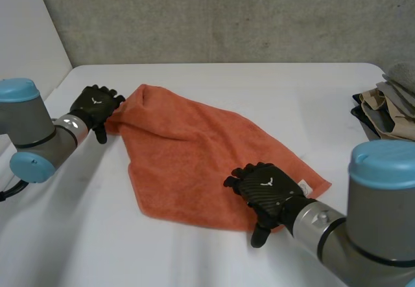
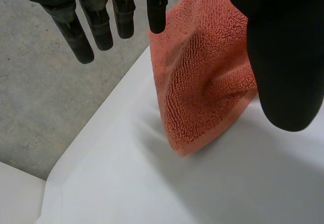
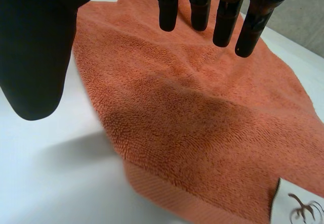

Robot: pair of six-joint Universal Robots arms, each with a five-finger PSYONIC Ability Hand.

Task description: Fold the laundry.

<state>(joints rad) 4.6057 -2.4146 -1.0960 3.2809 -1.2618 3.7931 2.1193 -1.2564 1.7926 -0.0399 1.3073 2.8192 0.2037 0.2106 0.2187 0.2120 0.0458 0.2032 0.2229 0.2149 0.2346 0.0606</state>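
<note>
An orange towel (image 1: 194,151) lies spread and slightly rumpled on the white table (image 1: 272,86). My left hand (image 1: 96,105) is at the towel's far left corner, which is bunched up. In the left wrist view its fingers (image 2: 101,27) are straight and apart from the thumb, and the towel corner (image 2: 202,82) lies under the palm, not pinched. My right hand (image 1: 266,193) hovers over the towel's near right edge. There its fingers (image 3: 200,6) are straight above the towel (image 3: 202,123), holding nothing. A white label (image 3: 298,206) sits at the towel's near corner.
A stack of folded grey and beige cloths (image 1: 389,105) sits at the table's right edge. A grey wall (image 1: 227,15) runs behind the table. The wall (image 2: 45,97) lies past the table's edge beyond my left hand.
</note>
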